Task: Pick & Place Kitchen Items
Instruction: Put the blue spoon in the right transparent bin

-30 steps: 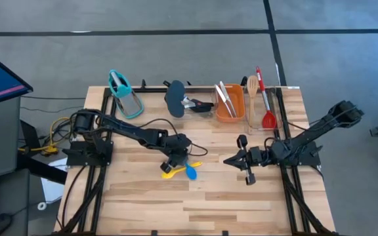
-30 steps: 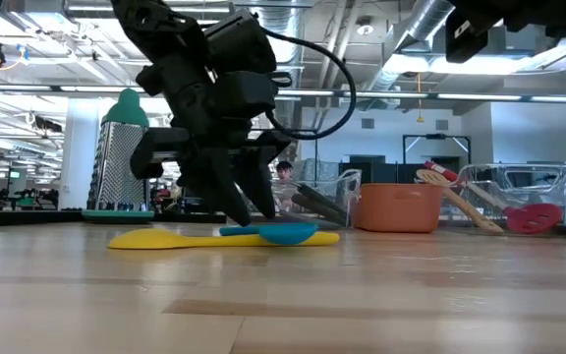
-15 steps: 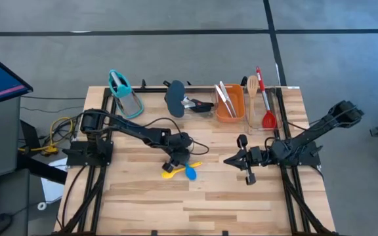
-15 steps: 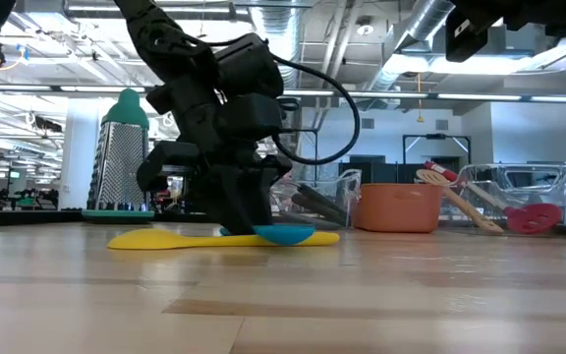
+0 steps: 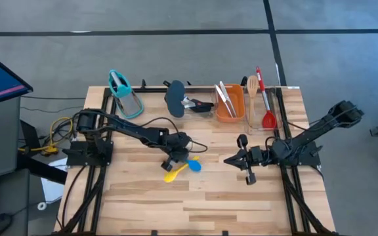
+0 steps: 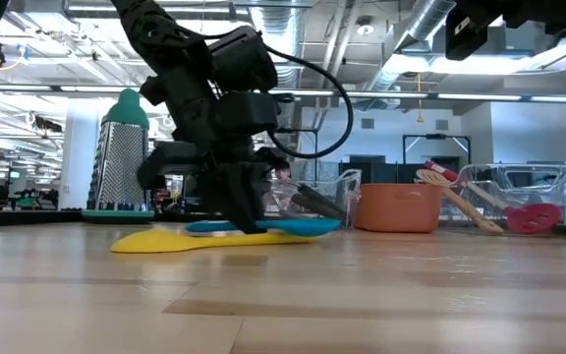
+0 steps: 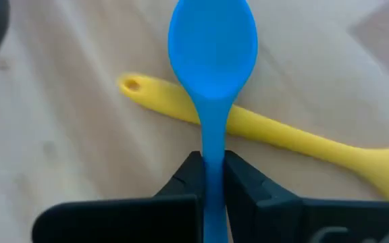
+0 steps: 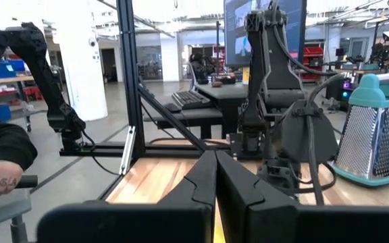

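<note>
While the left gripper (image 7: 213,177) is pinching the thin handle of the blue spoon (image 7: 213,50), the spoon is sitting just above the yellow spoon (image 7: 296,143), crossing over its handle near the middle of the table (image 5: 241,203). Both spoons are looking like smooth moulded plastic, one-piece and rounded, so they are probably handling as very light and fairly stiff, though the glossy surface may be letting a narrow handle slip or swivel between the dark fingers (image 7: 188,177). Taking hold of the handle close to the bowl, as the jaws are doing now, is seeming sensible; a grip farther from the bowl would likely be balancing worse. In the low view the blue spoon (image 6: 263,227) is appearing to ride slightly clear of the wood, but contact with the yellow spoon (image 6: 165,241) beneath is hard to rule out. Beyond the yellow spoon, toward the far edge, the orange tub (image 5: 229,105) is holding silver tongs (image 5: 224,97), and beside it a wooden slotted spoon (image 5: 252,88) and a red spoon (image 5: 265,105) are leaning. To the yellow spoon's right, the right gripper (image 5: 228,160) is waiting, fingers closed on nothing.
</note>
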Available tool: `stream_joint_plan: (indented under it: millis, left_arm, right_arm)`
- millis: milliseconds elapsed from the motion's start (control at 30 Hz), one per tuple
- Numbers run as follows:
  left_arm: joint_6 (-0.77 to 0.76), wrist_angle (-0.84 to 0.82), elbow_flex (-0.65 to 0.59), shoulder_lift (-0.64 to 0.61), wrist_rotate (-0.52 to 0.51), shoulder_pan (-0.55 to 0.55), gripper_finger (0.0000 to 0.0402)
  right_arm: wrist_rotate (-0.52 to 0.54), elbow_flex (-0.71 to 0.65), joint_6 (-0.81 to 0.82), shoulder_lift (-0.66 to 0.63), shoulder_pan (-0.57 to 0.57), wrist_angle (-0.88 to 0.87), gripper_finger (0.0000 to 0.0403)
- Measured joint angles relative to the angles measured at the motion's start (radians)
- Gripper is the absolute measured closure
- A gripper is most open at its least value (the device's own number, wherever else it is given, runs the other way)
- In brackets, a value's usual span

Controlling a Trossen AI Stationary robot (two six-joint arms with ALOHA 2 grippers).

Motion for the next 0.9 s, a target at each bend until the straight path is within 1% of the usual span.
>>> stream_joint_plan:
  millis: [67, 167, 300, 400, 433, 500, 533, 633, 700, 767, 900]
  left_arm:
    - [0.000, -0.002, 0.000, -0.011, -0.052, 0.000, 0.0393]
    - [-0.001, -0.011, 0.000, -0.041, -0.103, 0.000, 0.0396]
    - [-0.011, -0.002, 0.001, -0.122, -0.106, 0.000, 0.0397]
    - [-0.067, 0.014, 0.001, -0.211, -0.115, 0.010, 0.0396]
    - [-0.088, 0.011, 0.001, -0.246, -0.114, 0.017, 0.0396]
    - [-0.137, 0.050, 0.000, -0.309, -0.105, 0.037, 0.0398]
    - [-0.158, 0.085, -0.012, -0.339, -0.089, 0.049, 0.0398]
    - [-0.231, 0.276, -0.077, -0.417, -0.008, 0.084, 0.0399]
    - [-0.286, 0.415, -0.129, -0.459, 0.038, 0.106, 0.0399]
    - [-0.333, 0.554, -0.171, -0.478, 0.062, 0.119, 0.0399]
    - [-0.394, 0.758, -0.241, -0.485, 0.061, 0.123, 0.0399]
  right_arm:
    - [0.000, 0.000, 0.000, 0.000, 0.000, 0.017, 0.0402]
    - [0.000, 0.000, 0.000, 0.000, 0.000, 0.028, 0.0402]
    - [0.000, 0.000, -0.005, -0.007, 0.012, 0.031, 0.0402]
    - [0.002, 0.000, -0.025, -0.019, 0.027, 0.034, 0.0402]
    - [0.011, 0.000, -0.040, -0.026, 0.035, 0.036, 0.0402]
    - [0.070, 0.001, -0.070, -0.036, 0.054, 0.041, 0.0402]
    - [0.114, 0.001, -0.084, -0.040, 0.065, 0.037, 0.0402]
    - [0.260, 0.001, -0.097, -0.041, 0.087, 0.027, 0.0402]
    - [0.325, 0.001, -0.092, -0.040, 0.092, 0.008, 0.0402]
    - [0.344, 0.001, -0.080, -0.028, 0.087, 0.003, 0.0402]
    - [0.336, 0.001, -0.003, 0.004, 0.053, 0.013, 0.0402]
